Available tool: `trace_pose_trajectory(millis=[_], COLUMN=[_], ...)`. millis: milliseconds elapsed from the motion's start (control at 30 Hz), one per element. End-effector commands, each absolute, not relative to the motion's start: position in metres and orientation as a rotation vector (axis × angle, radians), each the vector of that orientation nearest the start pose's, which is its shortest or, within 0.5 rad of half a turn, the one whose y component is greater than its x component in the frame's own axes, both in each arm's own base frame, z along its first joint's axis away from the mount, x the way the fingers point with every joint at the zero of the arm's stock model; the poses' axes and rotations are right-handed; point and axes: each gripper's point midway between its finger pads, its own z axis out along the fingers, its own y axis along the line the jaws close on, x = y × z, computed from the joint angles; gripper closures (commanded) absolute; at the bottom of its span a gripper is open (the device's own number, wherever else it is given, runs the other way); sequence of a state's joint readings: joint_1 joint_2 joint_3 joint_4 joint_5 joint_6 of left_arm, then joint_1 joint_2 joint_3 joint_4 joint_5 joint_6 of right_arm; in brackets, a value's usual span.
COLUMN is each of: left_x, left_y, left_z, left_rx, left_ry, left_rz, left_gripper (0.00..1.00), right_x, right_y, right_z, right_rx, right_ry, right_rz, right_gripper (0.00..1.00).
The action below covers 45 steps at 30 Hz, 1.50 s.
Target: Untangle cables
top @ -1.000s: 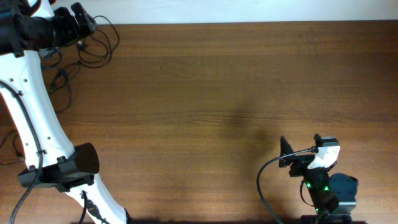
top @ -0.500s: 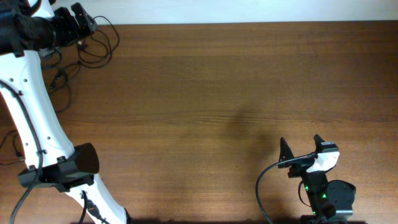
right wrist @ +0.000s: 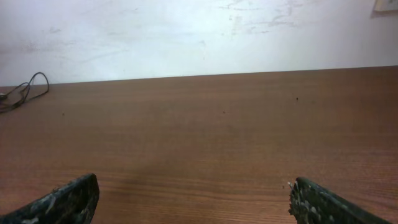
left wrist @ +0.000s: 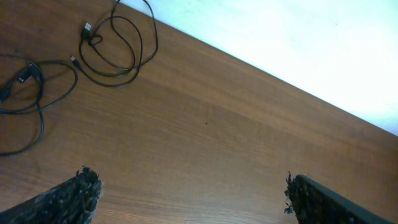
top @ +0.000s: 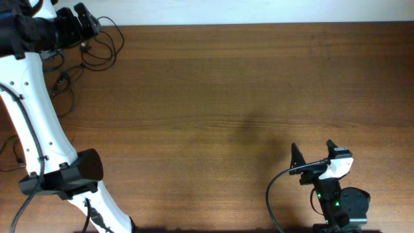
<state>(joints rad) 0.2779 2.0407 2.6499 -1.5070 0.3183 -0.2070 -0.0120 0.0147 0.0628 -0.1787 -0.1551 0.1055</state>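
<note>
The cables are thin black cords lying loose at the table's far left corner. In the overhead view one loop (top: pixel 103 44) lies just right of my left gripper (top: pixel 85 19), and more cord (top: pixel 63 87) trails beside the left arm. In the left wrist view a loop with a small plug (left wrist: pixel 118 45) and a second cord (left wrist: pixel 31 93) lie apart on the wood, ahead and to the left of my open, empty left gripper (left wrist: pixel 189 193). My right gripper (top: pixel 312 149) is open and empty near the front right; its wrist view (right wrist: pixel 193 198) shows a cord (right wrist: pixel 22 93) far off at the left.
The brown wooden table (top: pixel 226 97) ends at a white wall along the back (right wrist: pixel 199 37). The left arm's white links (top: pixel 35 123) stretch along the left side. A thicker black robot cable (top: pixel 275 188) curves beside the right arm's base.
The right gripper has stayed in place. The left arm and the cables have not moved.
</note>
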Motion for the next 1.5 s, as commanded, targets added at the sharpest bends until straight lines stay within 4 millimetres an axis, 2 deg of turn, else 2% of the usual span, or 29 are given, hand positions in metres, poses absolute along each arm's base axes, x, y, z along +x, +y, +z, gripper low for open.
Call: trace_pose_trajectory(millis=[0, 100, 167, 267, 333, 400, 500, 567, 733, 933, 1167, 1300, 1400, 1467], left_x=[0.452, 0.440, 0.416, 0.387, 0.357, 0.336, 0.311, 0.304, 0.288, 0.275, 0.255, 0.250, 0.247, 0.246], left_y=[0.074, 0.077, 0.081, 0.083, 0.082, 0.077, 0.069, 0.059, 0.028, 0.006, 0.006, 0.006, 0.006, 0.005], left_z=[0.353, 0.365, 0.364, 0.348, 0.327, 0.312, 0.290, 0.273, 0.250, 0.222, 0.177, 0.157, 0.151, 0.160], left_rx=[-0.461, -0.467, -0.505, -0.548, -0.576, -0.586, -0.552, -0.484, -0.303, -0.202, -0.211, -0.137, -0.104, -0.097], left_ry=[2.394, 2.373, 2.397, 2.439, 2.477, 2.494, 2.396, 2.276, 1.979, 1.761, 1.682, 1.675, 1.671, 1.633], left_rz=[-0.369, -0.322, -0.249, -0.177, -0.131, -0.120, -0.112, -0.113, -0.145, -0.148, -0.089, -0.027, 0.002, -0.011], left_gripper=[0.01, 0.01, 0.01, 0.01, 0.01, 0.01, 0.01, 0.01, 0.01, 0.01, 0.01, 0.01, 0.01, 0.01], right_x=[0.240, 0.240, 0.240, 0.240, 0.240, 0.240, 0.240, 0.240, 0.240, 0.240, 0.240, 0.240, 0.240, 0.240], right_y=[0.026, 0.026, 0.026, 0.026, 0.026, 0.026, 0.026, 0.026, 0.026, 0.026, 0.026, 0.026, 0.026, 0.026], right_z=[0.156, 0.156, 0.156, 0.156, 0.156, 0.156, 0.156, 0.156, 0.156, 0.156, 0.156, 0.156, 0.156, 0.156], right_rx=[-0.019, -0.019, -0.019, -0.018, -0.019, -0.019, -0.019, -0.018, -0.019, -0.018, -0.019, -0.019, -0.019, -0.019], right_ry=[1.700, 1.700, 1.700, 1.700, 1.700, 1.700, 1.700, 1.700, 1.700, 1.700, 1.700, 1.700, 1.700, 1.700], right_rz=[0.212, 0.212, 0.212, 0.212, 0.212, 0.212, 0.212, 0.212, 0.212, 0.212, 0.212, 0.212, 0.212, 0.212], right_gripper=[0.01, 0.01, 0.01, 0.01, 0.01, 0.01, 0.01, 0.01, 0.01, 0.01, 0.01, 0.02, 0.01, 0.01])
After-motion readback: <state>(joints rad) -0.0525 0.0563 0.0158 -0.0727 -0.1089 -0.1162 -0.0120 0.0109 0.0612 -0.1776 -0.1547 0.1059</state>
